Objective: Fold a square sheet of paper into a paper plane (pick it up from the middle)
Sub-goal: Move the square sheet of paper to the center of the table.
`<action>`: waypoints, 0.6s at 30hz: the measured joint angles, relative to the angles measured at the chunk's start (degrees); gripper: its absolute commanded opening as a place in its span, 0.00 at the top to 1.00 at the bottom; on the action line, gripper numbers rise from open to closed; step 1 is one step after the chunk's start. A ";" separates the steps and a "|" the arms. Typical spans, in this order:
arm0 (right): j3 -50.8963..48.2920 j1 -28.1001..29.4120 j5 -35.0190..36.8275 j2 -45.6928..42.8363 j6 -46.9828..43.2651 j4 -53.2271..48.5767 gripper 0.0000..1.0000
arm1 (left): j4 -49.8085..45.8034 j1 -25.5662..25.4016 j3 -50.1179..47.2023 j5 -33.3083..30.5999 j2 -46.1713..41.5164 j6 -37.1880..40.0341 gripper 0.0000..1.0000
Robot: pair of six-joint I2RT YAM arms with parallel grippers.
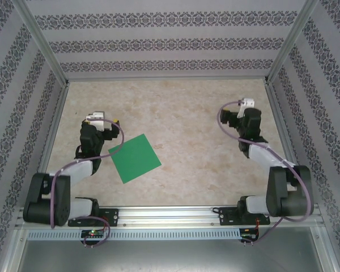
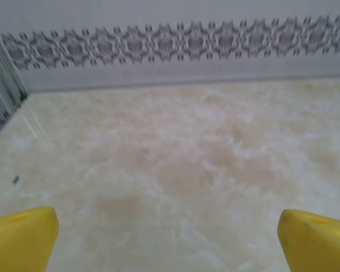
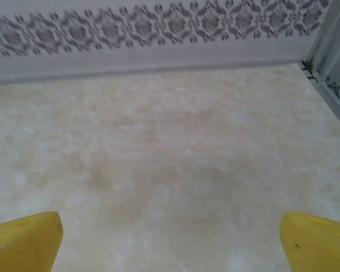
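Green paper: the square sheet of paper lies flat and unfolded on the counter. It is turned so that one corner points toward the arms, and it sits left of centre, nearer the front edge.
Left gripper: spread wide and holding nothing. It sits near the sheet's far-left edge, off the paper.
Left wrist view: the left gripper shows yellow fingertips in the lower corners, with bare marbled counter between them.
Right gripper: spread wide and empty, on the right side of the counter, well apart from the sheet.
Right wrist view: the right gripper has pale counter between its fingertips.
Walls: pale, with dark patterned bands.
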 measured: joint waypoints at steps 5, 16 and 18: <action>10.67 4.66 -7.58 -2.75 14.29 -12.57 0.02 | -15.56 0.07 8.59 -0.81 -7.50 -7.19 0.00; 23.26 33.31 -11.87 15.58 30.21 -28.63 0.02 | -41.79 0.74 12.66 -4.83 -14.05 -32.92 0.00; 28.65 37.48 -12.37 20.59 30.53 -30.27 0.03 | -43.85 0.74 12.70 -3.54 -13.11 -35.01 0.00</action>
